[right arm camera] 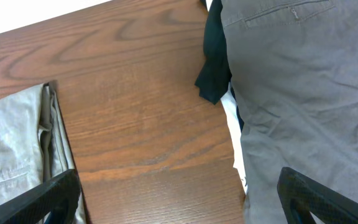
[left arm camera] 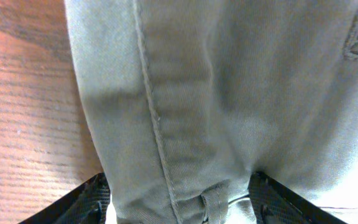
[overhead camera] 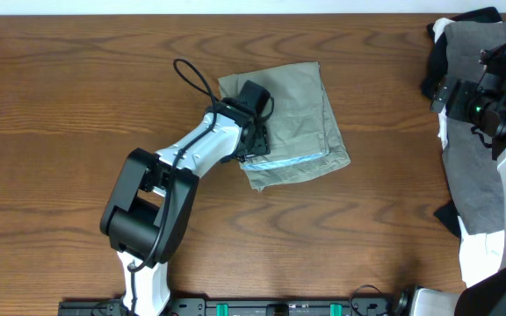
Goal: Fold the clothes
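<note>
1. Overhead:
   - The khaki shorts (overhead camera: 292,123) lie folded in a flat bundle mid-table (overhead camera: 77,88).
   - Their long axis runs from the far edge toward the robot, with the near end skewed slightly right.
   - The pale blue waistband lining (overhead camera: 284,161) shows along the near end.
   - The left gripper (overhead camera: 257,140) sits on the bundle's left edge, by the waistband.
   - The right gripper (overhead camera: 451,92) hangs over a grey garment (overhead camera: 477,167) at the table's right side. Its finger state is unreadable here.
2. Left wrist:
   - Khaki cloth fills the view and a seam runs top to bottom.
   - The left gripper (left arm camera: 179,180) is part open on the shorts, with cloth and a belt loop (left arm camera: 213,199) between the fingers (left arm camera: 95,199).
3. Right wrist:
   - The right gripper (right arm camera: 179,177) is spread wide with nothing between the fingers (right arm camera: 48,199).
   - Below it are bare table and the grey garment (right arm camera: 303,93), with a black garment (right arm camera: 213,62) and a white garment (right arm camera: 232,118) at its edge.
   - The shorts (right arm camera: 11,143) are at the left, well apart.
</note>
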`<state>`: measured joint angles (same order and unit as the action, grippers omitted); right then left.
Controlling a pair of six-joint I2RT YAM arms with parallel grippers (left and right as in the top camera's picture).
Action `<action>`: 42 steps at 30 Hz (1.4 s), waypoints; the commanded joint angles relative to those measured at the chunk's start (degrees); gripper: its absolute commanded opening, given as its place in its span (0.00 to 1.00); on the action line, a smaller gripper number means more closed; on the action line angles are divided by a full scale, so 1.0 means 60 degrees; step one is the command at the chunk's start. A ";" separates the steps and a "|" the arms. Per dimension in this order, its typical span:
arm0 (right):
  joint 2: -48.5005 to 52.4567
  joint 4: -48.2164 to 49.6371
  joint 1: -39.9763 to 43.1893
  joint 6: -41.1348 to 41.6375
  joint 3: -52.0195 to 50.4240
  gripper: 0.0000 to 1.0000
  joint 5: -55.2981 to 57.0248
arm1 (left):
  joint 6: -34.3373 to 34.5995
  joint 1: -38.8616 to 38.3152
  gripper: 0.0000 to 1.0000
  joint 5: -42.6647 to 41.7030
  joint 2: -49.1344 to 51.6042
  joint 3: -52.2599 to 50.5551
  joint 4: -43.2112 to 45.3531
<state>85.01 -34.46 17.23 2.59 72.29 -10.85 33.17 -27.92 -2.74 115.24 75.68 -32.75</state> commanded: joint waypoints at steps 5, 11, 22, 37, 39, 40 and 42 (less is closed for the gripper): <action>0.0051 0.0026 0.0018 0.0095 -0.0051 0.99 0.0015 | 0.0029 -0.0066 0.66 0.0222 0.0102 -0.0200 -0.0178; 0.0051 0.0022 0.0018 0.0095 -0.0051 0.99 0.0018 | 0.0025 -0.0066 0.44 0.0222 0.0102 -0.0200 -0.0178; 0.0051 0.0022 0.0018 0.0095 -0.0051 0.99 0.0015 | -0.0973 0.0441 0.06 0.0222 0.0015 -0.0175 -0.0178; 0.0051 0.0026 0.0011 0.0095 -0.0051 0.99 0.0018 | -0.4477 0.2903 0.06 0.4171 -0.0546 0.0310 0.0605; 0.0051 0.0022 0.0011 0.0095 -0.0051 0.99 0.0015 | -0.4779 0.3304 0.06 0.4328 -0.0546 0.0310 0.0998; 0.0051 0.0026 0.0011 0.0095 -0.0051 0.99 0.0015 | -0.4980 0.3530 0.06 0.4397 -0.0546 0.0310 0.1231; 0.0051 0.0026 0.0011 0.0095 -0.0051 0.99 0.0015 | -0.5417 0.3960 0.09 0.4408 -0.0546 0.0310 0.1687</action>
<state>85.01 -34.48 17.23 2.59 72.29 -10.85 6.04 -7.53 18.31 113.69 75.85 -24.84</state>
